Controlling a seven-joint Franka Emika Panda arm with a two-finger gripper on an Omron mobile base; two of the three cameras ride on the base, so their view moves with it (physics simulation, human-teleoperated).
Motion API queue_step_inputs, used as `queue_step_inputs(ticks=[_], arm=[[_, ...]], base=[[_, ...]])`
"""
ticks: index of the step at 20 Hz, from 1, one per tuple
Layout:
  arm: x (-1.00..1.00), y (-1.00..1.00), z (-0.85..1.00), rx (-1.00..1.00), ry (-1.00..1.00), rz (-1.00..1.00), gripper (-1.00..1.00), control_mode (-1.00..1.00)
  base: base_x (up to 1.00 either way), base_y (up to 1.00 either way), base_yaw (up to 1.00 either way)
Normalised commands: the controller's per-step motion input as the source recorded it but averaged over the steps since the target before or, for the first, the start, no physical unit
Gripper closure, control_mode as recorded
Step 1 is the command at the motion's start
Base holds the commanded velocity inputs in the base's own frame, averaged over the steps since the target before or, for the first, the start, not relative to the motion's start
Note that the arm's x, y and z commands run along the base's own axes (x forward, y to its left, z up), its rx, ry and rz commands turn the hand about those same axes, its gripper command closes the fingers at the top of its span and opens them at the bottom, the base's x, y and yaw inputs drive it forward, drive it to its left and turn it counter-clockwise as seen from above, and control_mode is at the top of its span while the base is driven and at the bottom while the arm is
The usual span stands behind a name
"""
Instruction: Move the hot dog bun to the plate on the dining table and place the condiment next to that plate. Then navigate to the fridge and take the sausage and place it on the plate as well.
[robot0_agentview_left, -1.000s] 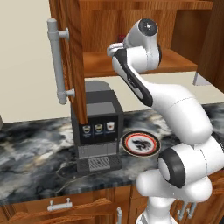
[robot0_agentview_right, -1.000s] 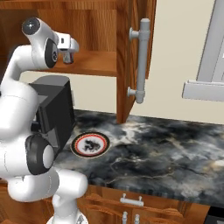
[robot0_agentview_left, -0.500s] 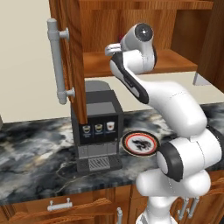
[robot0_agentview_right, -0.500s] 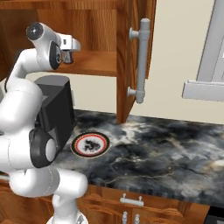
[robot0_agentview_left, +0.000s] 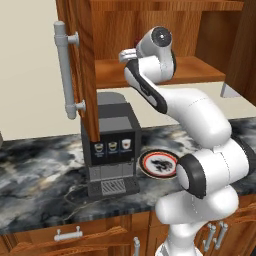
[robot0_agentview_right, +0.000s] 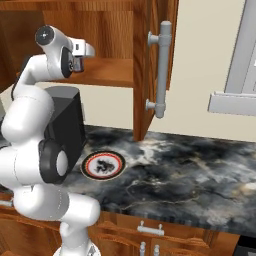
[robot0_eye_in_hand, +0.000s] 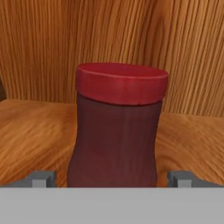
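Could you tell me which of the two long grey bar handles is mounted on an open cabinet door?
The two views show two different grey bar handles, each on its own open wooden cabinet door.

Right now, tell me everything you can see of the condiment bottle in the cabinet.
The condiment is a small bottle with a wide, flat red cap and a dark reddish body that narrows slightly under the cap and widens toward its base. It looks smooth, with faint vertical ribbing. It stands upright on the wooden cabinet shelf, in front of the wooden back panel. The open gripper faces it, one fingertip on each side; nothing appears to touch it but the shelf.
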Motion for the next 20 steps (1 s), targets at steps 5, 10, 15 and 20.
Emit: queue_step_inputs(ticks=[5,10,15,20], arm=[[0.02,0.0,-0.01,0.0,0.0,0.0,1.0,-1.0],[-0.18,0.02,-0.03,0.0,0.0,0.02,1.0,-1.0],[-0.94,-0.15,-0.09,0.0,-0.02,0.03,1.0,-1.0],[-1.0,-0.44,0.0,0.0,-0.07,0.0,1.0,-1.0]], base=[[0.0,0.0,0.0],[0.0,0.0,0.0],[0.0,0.0,0.0],[0.0,0.0,0.0]])
